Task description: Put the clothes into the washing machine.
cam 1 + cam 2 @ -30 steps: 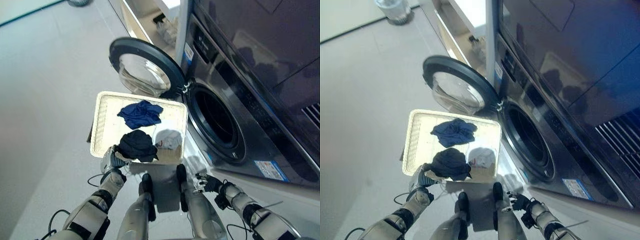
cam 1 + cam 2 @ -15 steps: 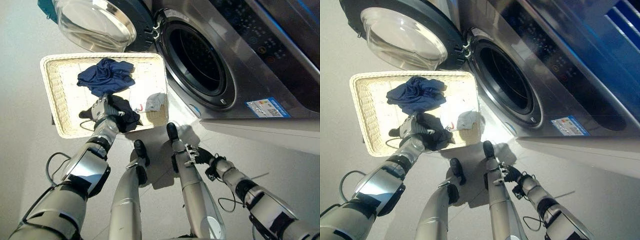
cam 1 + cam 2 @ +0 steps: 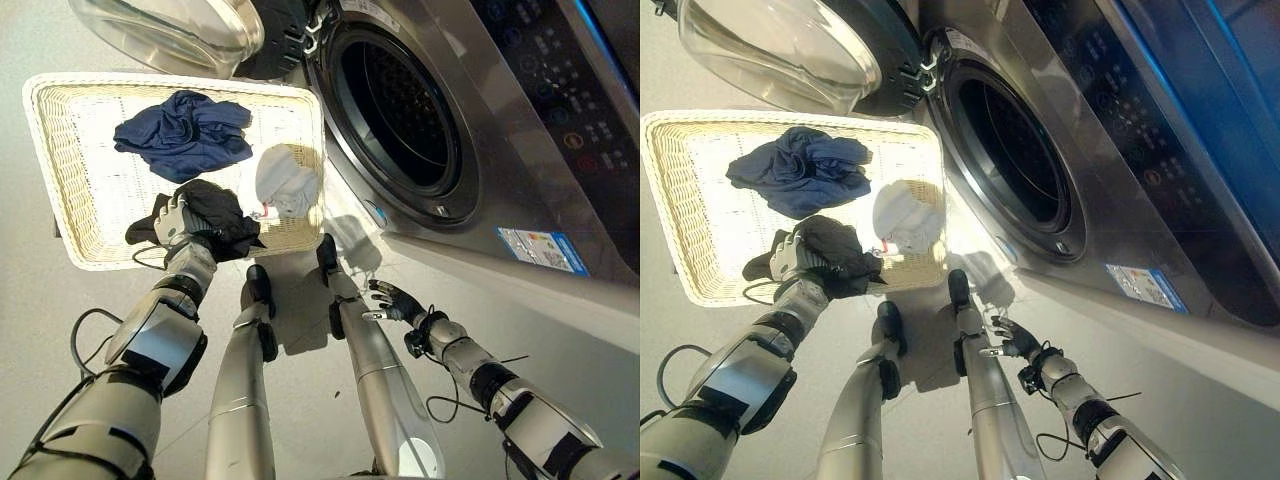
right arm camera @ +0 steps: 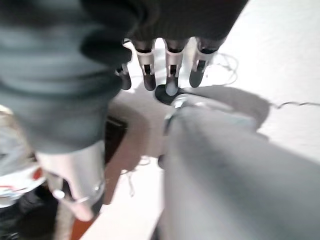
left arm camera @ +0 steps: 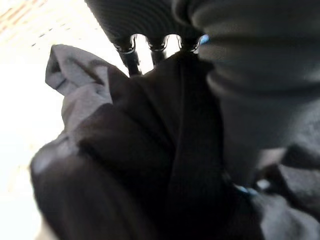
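Under the left hand (image 3: pixel 176 220), at the near edge of the basket (image 3: pixel 55 160), lies the black garment (image 3: pixel 215 215), a crumpled dark bundle of soft folds. The hand rests on top of it with its fingers bent down into the cloth; in the left wrist view those fingers (image 5: pixel 131 52) run into the dark folds and their tips are buried, so whether they actually grip the cloth cannot be told.

Beyond the fingers, further into the pale woven basket, a dark blue garment (image 3: pixel 183 135) lies bunched up, and to the side nearer the washing machine (image 3: pixel 480 150) sits a small white garment (image 3: pixel 285 183) against the basket's wall. The machine's round door (image 3: pixel 180 30) hangs swung open above the basket, partly cut off by the frame, and the drum opening (image 3: pixel 395 105) shows dark inside.

Low by the floor, the right hand (image 3: pixel 393 300) holds nothing, its fingers loosely spread.
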`<state>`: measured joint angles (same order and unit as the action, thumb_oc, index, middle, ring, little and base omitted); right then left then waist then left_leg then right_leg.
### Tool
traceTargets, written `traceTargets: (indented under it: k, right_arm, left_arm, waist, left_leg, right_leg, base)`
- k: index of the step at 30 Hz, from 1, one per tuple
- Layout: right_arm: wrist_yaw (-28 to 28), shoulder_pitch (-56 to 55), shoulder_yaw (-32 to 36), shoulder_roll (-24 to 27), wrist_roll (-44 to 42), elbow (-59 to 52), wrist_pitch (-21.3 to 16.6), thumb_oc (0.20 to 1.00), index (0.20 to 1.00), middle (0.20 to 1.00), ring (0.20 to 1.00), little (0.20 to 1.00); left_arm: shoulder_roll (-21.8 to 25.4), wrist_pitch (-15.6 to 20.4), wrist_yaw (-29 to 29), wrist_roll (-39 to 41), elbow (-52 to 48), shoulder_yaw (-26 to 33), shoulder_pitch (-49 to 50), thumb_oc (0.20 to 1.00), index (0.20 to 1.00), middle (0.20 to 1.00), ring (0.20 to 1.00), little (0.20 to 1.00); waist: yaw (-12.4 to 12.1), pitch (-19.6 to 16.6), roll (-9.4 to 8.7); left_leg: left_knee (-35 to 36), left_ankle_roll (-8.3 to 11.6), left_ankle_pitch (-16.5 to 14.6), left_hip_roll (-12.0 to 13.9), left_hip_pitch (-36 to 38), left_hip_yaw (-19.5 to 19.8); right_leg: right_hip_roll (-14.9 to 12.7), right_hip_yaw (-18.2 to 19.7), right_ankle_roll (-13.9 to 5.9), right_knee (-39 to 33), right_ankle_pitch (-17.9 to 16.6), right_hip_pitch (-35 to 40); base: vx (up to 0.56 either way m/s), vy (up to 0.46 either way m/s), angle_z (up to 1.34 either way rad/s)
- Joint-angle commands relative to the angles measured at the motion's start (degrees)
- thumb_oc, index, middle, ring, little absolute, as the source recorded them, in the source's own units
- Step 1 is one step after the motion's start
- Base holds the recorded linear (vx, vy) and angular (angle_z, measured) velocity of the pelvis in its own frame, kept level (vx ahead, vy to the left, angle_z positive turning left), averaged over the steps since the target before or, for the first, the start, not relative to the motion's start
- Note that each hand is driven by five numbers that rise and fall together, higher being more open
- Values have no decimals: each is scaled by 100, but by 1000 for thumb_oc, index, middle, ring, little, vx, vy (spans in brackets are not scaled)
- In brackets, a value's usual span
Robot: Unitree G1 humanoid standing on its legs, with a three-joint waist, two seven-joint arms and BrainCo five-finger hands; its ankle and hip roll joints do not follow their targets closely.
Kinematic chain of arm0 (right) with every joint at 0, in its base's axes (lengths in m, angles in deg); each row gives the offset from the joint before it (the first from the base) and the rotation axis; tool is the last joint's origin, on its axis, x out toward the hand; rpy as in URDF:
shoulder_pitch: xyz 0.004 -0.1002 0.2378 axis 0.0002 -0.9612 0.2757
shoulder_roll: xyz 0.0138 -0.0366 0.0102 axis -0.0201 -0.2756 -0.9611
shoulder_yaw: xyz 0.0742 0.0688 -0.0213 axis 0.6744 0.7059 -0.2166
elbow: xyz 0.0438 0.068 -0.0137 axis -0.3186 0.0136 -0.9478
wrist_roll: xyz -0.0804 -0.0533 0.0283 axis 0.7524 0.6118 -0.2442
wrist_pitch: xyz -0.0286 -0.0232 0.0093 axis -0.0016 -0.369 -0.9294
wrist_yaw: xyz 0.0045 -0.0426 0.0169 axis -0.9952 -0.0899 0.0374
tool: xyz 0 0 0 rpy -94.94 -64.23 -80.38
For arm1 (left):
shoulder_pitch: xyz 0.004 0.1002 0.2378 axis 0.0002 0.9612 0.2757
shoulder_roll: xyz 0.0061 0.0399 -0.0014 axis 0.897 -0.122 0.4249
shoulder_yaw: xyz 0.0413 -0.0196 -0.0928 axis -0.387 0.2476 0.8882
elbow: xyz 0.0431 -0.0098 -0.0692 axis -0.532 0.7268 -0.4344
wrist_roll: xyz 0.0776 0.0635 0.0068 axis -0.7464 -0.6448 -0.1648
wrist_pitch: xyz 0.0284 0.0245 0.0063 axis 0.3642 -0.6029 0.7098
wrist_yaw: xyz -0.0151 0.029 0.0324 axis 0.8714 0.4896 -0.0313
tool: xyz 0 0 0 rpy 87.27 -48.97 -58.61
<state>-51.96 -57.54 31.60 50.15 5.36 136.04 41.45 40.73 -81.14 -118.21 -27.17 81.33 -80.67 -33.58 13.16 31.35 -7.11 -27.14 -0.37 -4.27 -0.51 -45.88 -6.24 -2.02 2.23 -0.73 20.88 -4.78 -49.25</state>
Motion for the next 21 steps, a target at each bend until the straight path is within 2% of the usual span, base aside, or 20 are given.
traceTargets:
  k: [1,5,13,14,17,18,19,21]
  right_arm:
    - [16,-313,-91,88,-249,-264,-175,1000,1000,1000,1000,1000]
    - [-15,-280,-69,173,-248,-232,-170,1000,1000,1000,1000,1000]
    - [-7,-329,-12,258,-226,-230,-182,1000,1000,1000,1000,1000]
    - [22,-363,31,267,-225,-250,-252,1000,1000,1000,1000,1000]
    - [60,-378,110,298,-319,-336,-322,1000,1000,1000,1000,1000]
    - [79,-380,200,328,-405,-457,-384,1000,1000,1000,1000,1000]
    - [79,-380,200,328,-405,-457,-384,1000,1000,1000,1000,1000]
    - [40,-378,314,366,-535,-597,-384,1000,1000,1000,1000,1000]
  left_arm:
    - [175,-579,809,-577,170,-142,95,200,200,200,200,200]
    - [173,-643,892,-694,157,-337,70,200,200,200,200,200]
    - [210,-413,696,-703,-28,-496,85,200,200,200,200,200]
    - [239,-309,576,-728,-160,-572,145,200,200,200,200,200]
    - [316,-214,456,-624,-361,-577,219,200,200,200,200,200]
    - [415,-200,426,-463,-623,-522,279,200,200,200,200,200]
    - [415,-200,426,-463,-623,-522,279,200,200,200,200,200]
    - [543,-202,453,-277,-889,-425,344,200,200,200,200,200]
  waist:
    - [20,-156,-225]
    - [33,-156,-150]
    - [-16,-156,6]
    - [-76,-156,100]
    - [-156,-156,234]
    - [-227,-156,365]
    - [-227,-156,365]
    - [-287,-156,476]
  left_leg:
    - [-853,183,-667,-240,-171,-57]
    - [-715,216,-576,-240,-74,-61]
    - [-429,241,-402,-271,179,-2]
    - [-209,259,-265,-297,365,47]
    - [92,279,-103,-312,660,117]
    - [318,304,29,-309,920,203]
    - [318,304,29,-309,920,203]
    - [507,327,129,-299,1169,276]
  right_leg:
    - [74,-32,-291,-255,-150,52]
    - [73,-9,-265,-262,-121,102]
    - [84,20,-224,-245,-9,300]
    - [100,11,-205,-273,50,475]
    - [127,-2,-185,-307,131,720]
    - [145,-28,-171,-339,212,964]
    - [145,-28,-171,-339,212,964]
    - [148,-77,-163,-378,282,1209]
  base:
    - [0,0,0]
    - [0,0,0]
    - [-2,-5,1]
    - [-19,-45,8]
    - [-14,-35,12]
    - [-12,-25,15]
    - [-11,-27,11]
    - [-13,-22,16]
